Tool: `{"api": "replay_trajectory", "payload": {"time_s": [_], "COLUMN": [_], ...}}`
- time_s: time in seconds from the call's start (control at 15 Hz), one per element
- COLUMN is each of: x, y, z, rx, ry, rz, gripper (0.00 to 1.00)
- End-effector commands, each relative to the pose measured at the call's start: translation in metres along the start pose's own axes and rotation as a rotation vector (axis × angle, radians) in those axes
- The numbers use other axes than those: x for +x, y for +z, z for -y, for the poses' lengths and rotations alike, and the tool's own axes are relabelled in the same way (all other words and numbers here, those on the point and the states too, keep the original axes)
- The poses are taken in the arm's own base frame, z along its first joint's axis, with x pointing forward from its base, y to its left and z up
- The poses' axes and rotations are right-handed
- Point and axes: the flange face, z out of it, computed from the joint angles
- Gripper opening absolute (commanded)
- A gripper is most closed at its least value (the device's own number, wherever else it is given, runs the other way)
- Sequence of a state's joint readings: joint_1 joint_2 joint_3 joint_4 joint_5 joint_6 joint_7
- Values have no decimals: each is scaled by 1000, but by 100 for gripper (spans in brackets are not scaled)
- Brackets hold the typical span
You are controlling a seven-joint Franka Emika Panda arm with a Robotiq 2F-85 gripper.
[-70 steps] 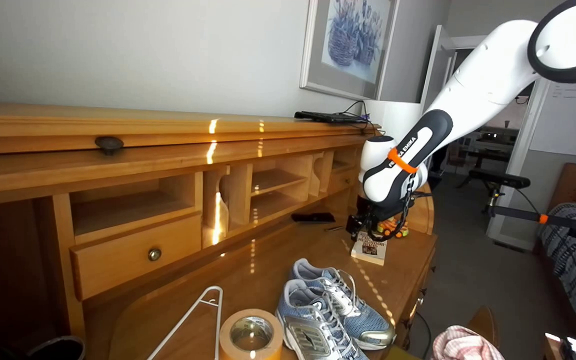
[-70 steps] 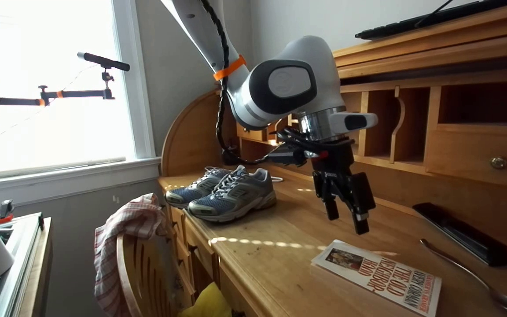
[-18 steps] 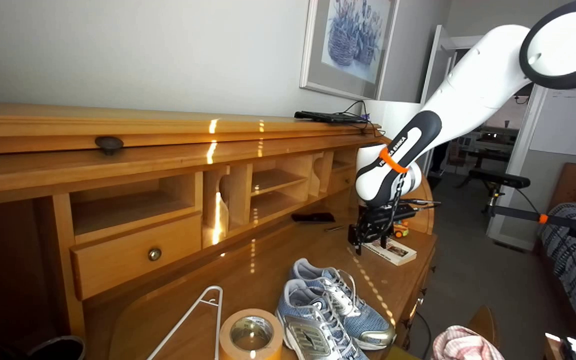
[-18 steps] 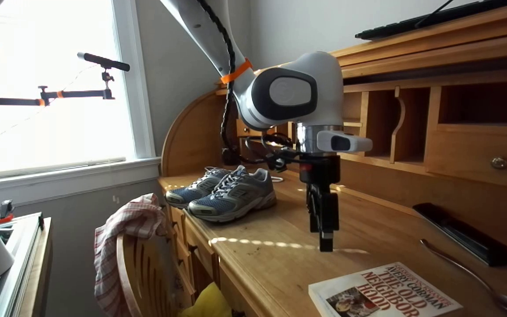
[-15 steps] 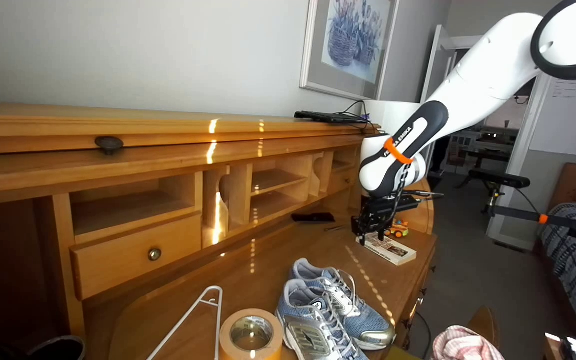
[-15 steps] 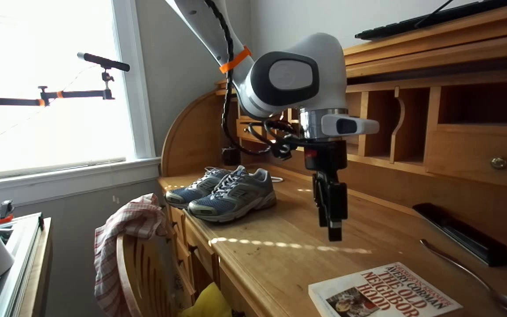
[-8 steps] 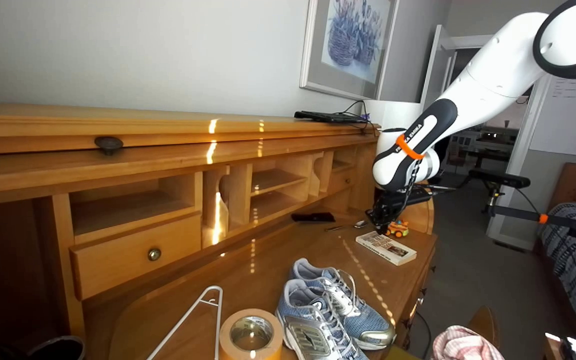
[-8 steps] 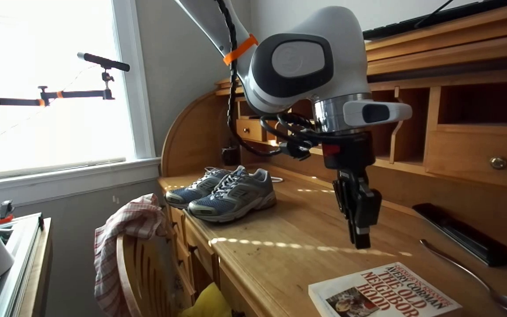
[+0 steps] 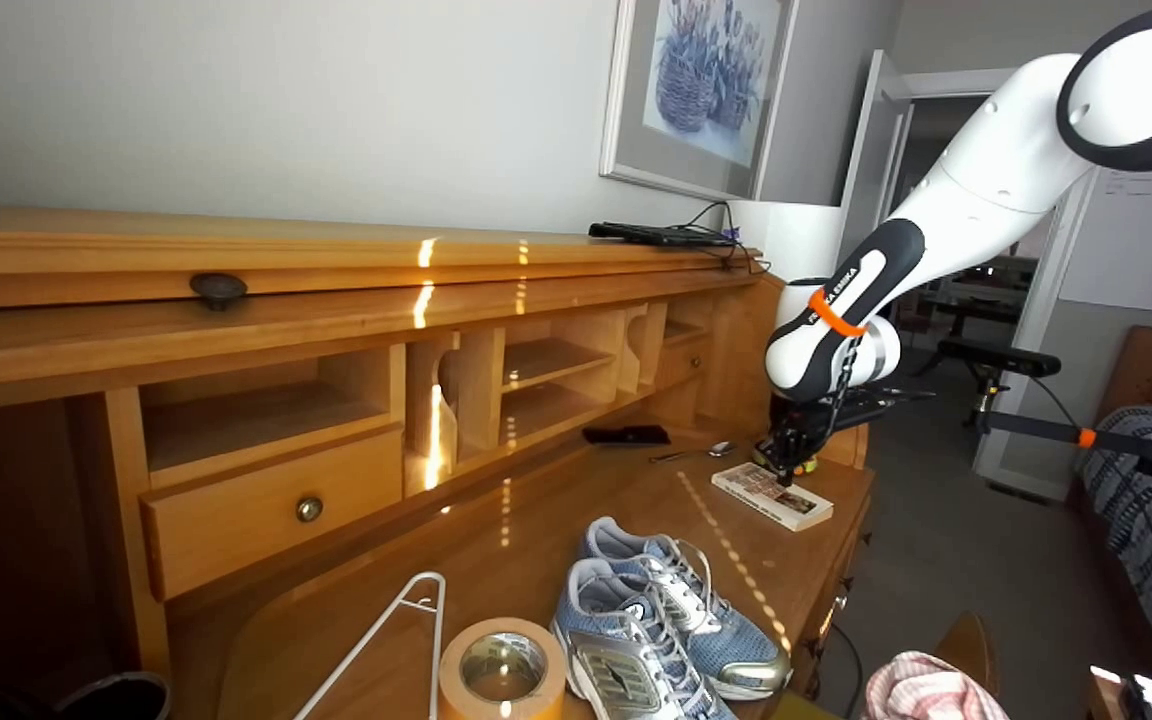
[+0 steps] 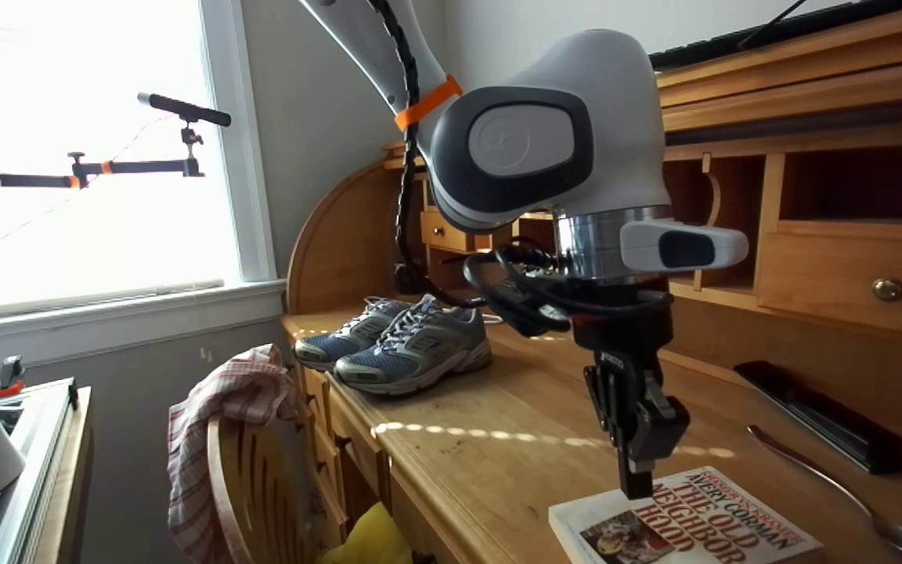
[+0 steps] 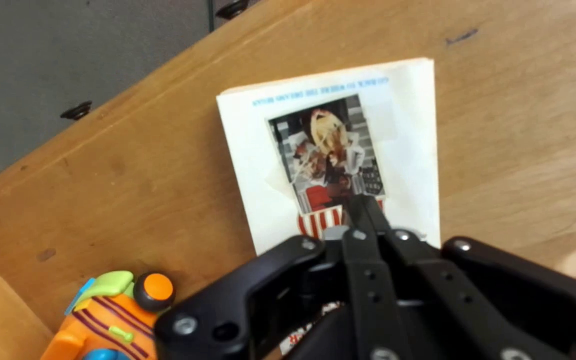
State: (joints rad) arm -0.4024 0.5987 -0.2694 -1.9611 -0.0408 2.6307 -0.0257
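Paperback lies partly hidden behind the gripper

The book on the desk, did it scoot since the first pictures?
Yes. In an exterior view, the book has turned, and its picture end has swung closer to the desk's front edge.

Sunlight dots a wooden desk by a grey wall and a bright window.

White arm, orange strap, black ribbed cable, silver wrist ring; black hand, shiny screws.
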Motion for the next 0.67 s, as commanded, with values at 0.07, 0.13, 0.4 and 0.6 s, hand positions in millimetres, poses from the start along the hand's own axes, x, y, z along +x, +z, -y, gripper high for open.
{"api": "replay_trajectory", "payload": {"time_s": [0.07, 0.13, 0.4, 0.6], "x": [-17, -20, -33, -41], "y": [16, 18, 32, 40], "z": [-5, -6, -12, -15], "rx": [31, 34, 36, 46], "ry": [-31, -36, -43, -37], "rz": [10, 16, 61, 100], "gripper": [0, 0, 0, 0]}}
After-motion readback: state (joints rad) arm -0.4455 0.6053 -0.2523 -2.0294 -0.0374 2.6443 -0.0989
